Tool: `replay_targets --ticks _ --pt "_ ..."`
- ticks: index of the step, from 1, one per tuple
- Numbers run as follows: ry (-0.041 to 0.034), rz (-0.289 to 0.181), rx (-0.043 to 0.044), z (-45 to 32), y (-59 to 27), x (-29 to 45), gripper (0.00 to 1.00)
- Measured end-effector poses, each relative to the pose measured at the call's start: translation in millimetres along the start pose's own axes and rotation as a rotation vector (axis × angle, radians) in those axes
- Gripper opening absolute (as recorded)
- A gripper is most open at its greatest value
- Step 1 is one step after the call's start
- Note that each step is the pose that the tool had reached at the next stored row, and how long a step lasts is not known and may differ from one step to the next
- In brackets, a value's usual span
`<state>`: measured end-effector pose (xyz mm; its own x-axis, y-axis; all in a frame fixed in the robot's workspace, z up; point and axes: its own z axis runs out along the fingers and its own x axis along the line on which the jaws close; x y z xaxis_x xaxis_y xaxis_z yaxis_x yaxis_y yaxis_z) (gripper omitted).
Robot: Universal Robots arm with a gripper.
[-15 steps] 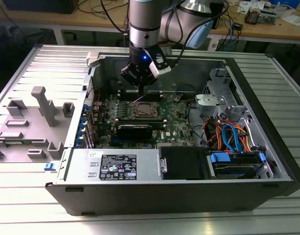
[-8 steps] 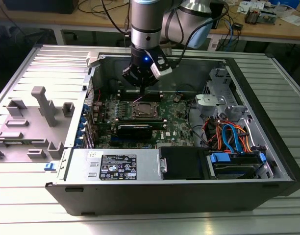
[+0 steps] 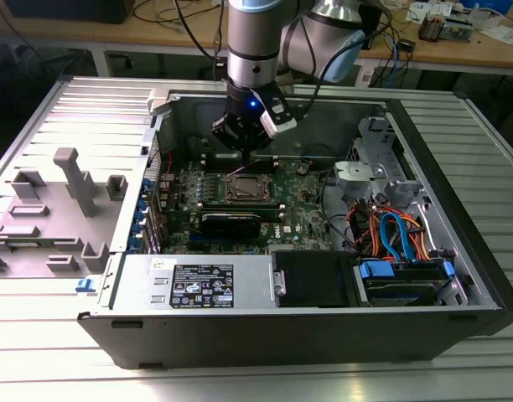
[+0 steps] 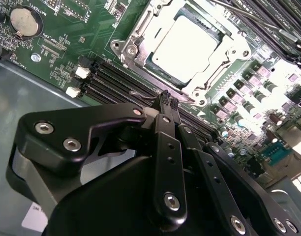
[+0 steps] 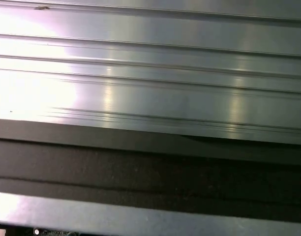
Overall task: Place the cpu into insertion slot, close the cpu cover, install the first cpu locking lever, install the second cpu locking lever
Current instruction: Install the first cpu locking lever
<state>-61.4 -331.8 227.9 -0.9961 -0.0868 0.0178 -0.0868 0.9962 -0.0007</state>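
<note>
Green board: insertion slot (image 4: 122, 47) rim; just beside it a thin wire lever (image 4: 140, 93). Gripper (image 4: 167, 102) jaws narrow, tips together at lever, grip unclear. Cpu (image 4: 186, 43) seated in slot, cpu cover (image 4: 228, 48) down around it.

Ribbed aluminium table (image 3: 240, 385), wooden workbench (image 3: 474, 52) behind, tangled cables (image 3: 179, 15)

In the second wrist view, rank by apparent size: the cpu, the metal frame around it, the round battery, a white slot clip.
1. metal frame
2. cpu
3. round battery
4. white slot clip
All on one board; nearness matters little.
</note>
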Motion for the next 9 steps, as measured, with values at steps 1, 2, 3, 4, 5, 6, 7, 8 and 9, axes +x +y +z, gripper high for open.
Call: replay_targets --ticks 1,2,3,4,5,6,7,8,9 --pt "0.0001 0.0 0.0001 0.4 0.0 -0.6 0.11" --pt "0.0001 0.0 0.0004 0.7 -0.1 -1.4 0.11" --pt "0.0002 0.0 0.0009 1.2 -0.2 -2.5 0.11" --pt "0.0001 0.0 0.0011 1.5 -0.3 -3.2 0.11" --pt "0.0001 0.0 0.0014 1.8 -0.3 -4.0 0.11" --pt "0.0002 0.0 0.0017 2.1 -0.4 -4.8 0.11" --pt "0.0003 0.0 0.0023 2.5 -0.5 -6.0 0.11" --pt "0.0003 0.0 0.0028 2.8 -0.5 -6.9 0.11" --pt "0.0003 0.0 0.0037 3.3 -0.5 -8.0 0.11"
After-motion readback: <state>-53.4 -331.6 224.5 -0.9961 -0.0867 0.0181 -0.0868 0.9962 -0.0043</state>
